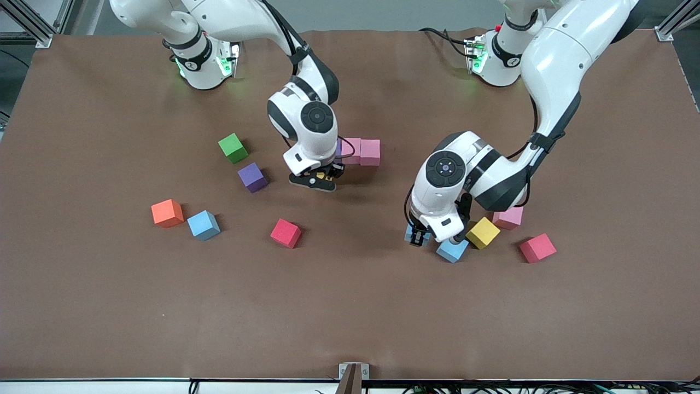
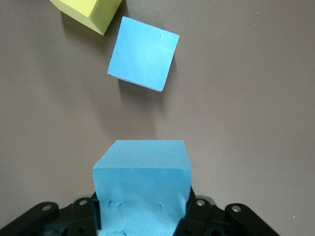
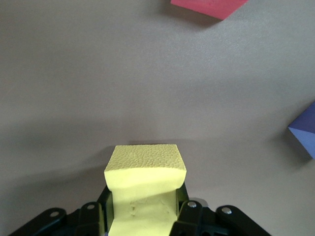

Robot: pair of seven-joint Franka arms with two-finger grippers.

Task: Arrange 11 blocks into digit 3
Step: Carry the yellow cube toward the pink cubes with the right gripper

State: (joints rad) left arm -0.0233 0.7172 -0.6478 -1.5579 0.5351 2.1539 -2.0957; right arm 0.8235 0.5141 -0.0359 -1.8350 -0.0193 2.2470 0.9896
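Observation:
My right gripper (image 1: 316,181) is shut on a yellow block (image 3: 145,191), low over the table beside a row of two pink blocks (image 1: 362,151) with a purple sliver (image 1: 339,146) at its end. My left gripper (image 1: 418,238) is shut on a light blue block (image 2: 141,182), low over the table beside another light blue block (image 1: 452,250), a yellow block (image 1: 483,232), a pink block (image 1: 509,218) and a red block (image 1: 537,247). Toward the right arm's end lie a purple block (image 1: 252,177), a red block (image 1: 285,233) and a light blue block (image 1: 204,225).
A green cube (image 1: 233,148) sits farther from the front camera than the purple block. An orange cube (image 1: 167,213) lies beside the light blue block at the right arm's end. The brown table (image 1: 350,317) is bare nearer the front camera.

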